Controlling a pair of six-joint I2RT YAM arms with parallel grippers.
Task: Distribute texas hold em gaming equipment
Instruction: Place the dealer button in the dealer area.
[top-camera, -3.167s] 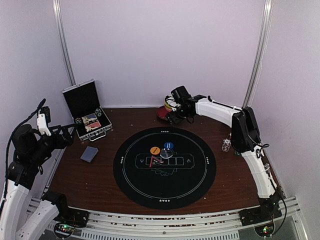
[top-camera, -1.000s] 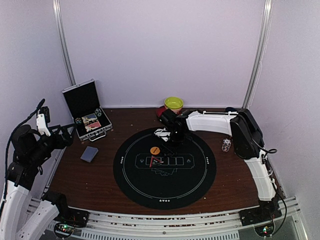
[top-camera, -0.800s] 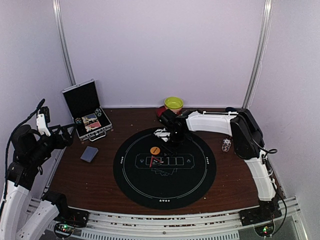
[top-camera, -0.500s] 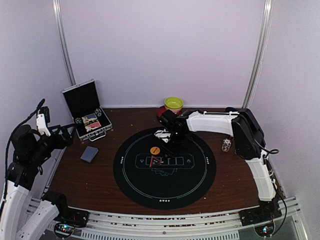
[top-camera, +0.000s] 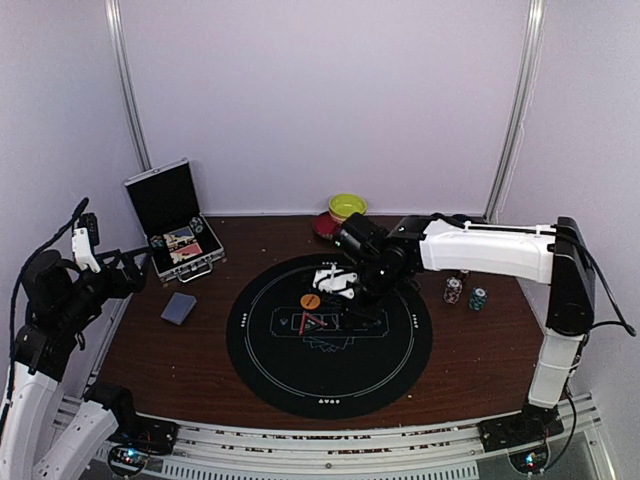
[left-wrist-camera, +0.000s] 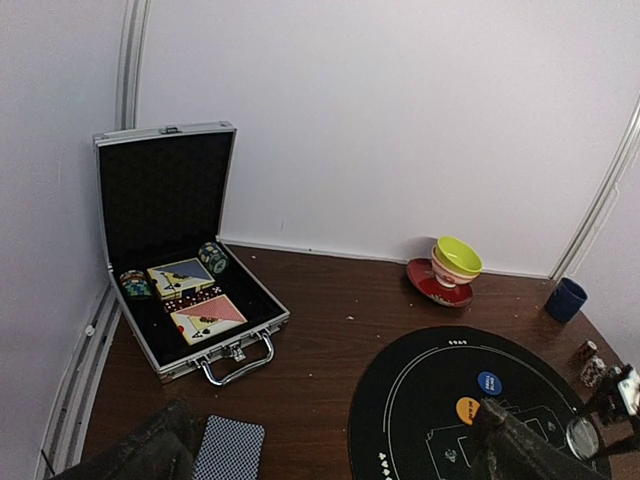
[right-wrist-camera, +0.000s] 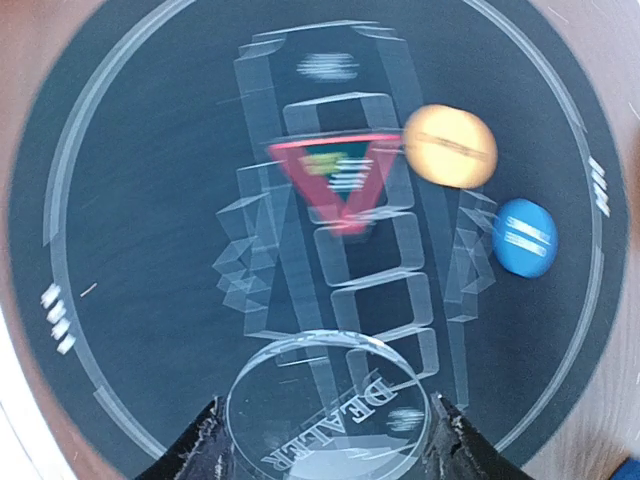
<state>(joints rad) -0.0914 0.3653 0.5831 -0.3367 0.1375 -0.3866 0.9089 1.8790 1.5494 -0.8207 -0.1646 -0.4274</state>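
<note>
Right hand (top-camera: 335, 282) has shifted from the far edge toward the centre of the black mat (right-wrist-camera: 140, 220), clamped on a clear dealer disc (right-wrist-camera: 330, 405); orange disc (right-wrist-camera: 450, 146) and blue disc (right-wrist-camera: 525, 237) lie on it; left hand (left-wrist-camera: 335, 450) wide, empty.

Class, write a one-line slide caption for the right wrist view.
Jaws of right gripper hold a clear DEALER disc above the black poker mat; orange button, blue button beyond.

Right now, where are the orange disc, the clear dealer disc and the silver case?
orange disc (right-wrist-camera: 450, 146), right wrist view, its middle.
clear dealer disc (right-wrist-camera: 328, 405), right wrist view, its lettered face.
silver case (left-wrist-camera: 165, 198), left wrist view, inside of its lid.
</note>
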